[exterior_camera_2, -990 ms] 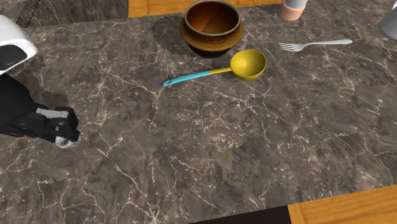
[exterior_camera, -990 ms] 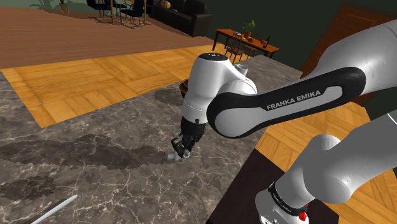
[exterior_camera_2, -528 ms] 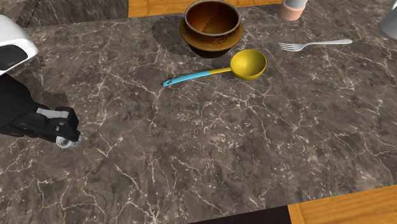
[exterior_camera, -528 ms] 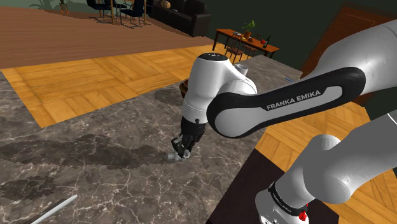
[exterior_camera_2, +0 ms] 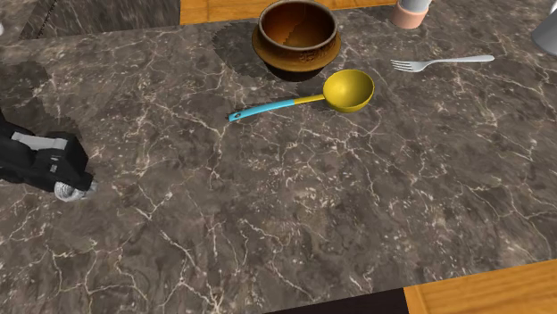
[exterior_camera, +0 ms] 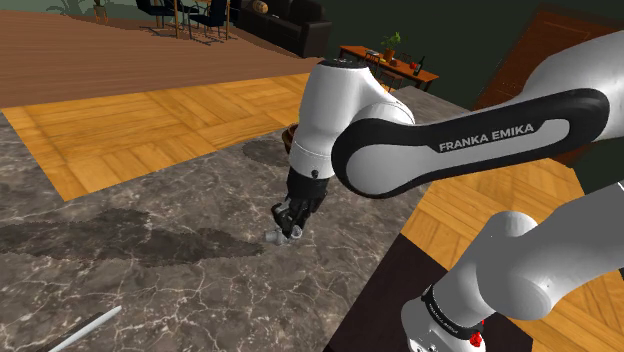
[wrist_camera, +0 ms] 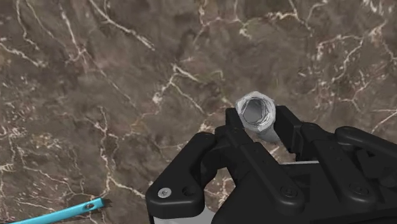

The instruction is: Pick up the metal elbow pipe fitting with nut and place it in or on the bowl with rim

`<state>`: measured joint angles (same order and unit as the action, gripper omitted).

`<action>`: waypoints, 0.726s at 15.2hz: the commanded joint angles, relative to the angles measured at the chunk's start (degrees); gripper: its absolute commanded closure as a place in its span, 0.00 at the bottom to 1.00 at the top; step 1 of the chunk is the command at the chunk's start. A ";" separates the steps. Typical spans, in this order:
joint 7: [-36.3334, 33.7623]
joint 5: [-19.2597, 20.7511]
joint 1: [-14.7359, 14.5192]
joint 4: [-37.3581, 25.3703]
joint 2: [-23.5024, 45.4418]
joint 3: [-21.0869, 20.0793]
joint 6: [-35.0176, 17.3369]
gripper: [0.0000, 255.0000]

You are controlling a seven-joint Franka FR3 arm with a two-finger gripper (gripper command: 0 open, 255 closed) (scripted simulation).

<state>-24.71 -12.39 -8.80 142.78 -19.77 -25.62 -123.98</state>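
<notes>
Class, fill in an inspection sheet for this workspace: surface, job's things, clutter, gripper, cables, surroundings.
Surface: dark marble counter.
Job's things: grey fitting clasped in the gripper; brown bowl stands well apart from it.
Clutter: yellow ladle with blue handle beside the bowl; fork; cup.
Gripper: shut on the fitting.
Cables: nothing seen.
Surroundings: wood floor, dark sofa, small table.

Brand: FRANKA EMIKA
Lettering: white capitals, one line, slanting up toward the shoulder view's right
Carrier: black band (exterior_camera: 470, 148) along the upper link of the white arm (exterior_camera: 340, 110)
</notes>
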 commanded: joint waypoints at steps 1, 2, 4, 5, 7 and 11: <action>0.19 -0.06 -0.02 -0.83 -0.94 0.38 1.79 1.00; 0.22 -0.07 -0.04 -1.32 -1.33 0.53 2.65 1.00; 0.27 -0.07 -0.05 -2.32 -2.06 0.83 4.37 1.00; 0.29 -0.05 -0.05 -2.84 -2.39 0.97 5.22 1.00; 0.31 -0.02 -0.05 -3.92 -3.02 1.26 6.90 1.00; 0.32 0.11 -0.02 -6.19 -4.07 1.80 10.21 1.00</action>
<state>-24.46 -12.30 -8.83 137.05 -23.50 -24.00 -114.59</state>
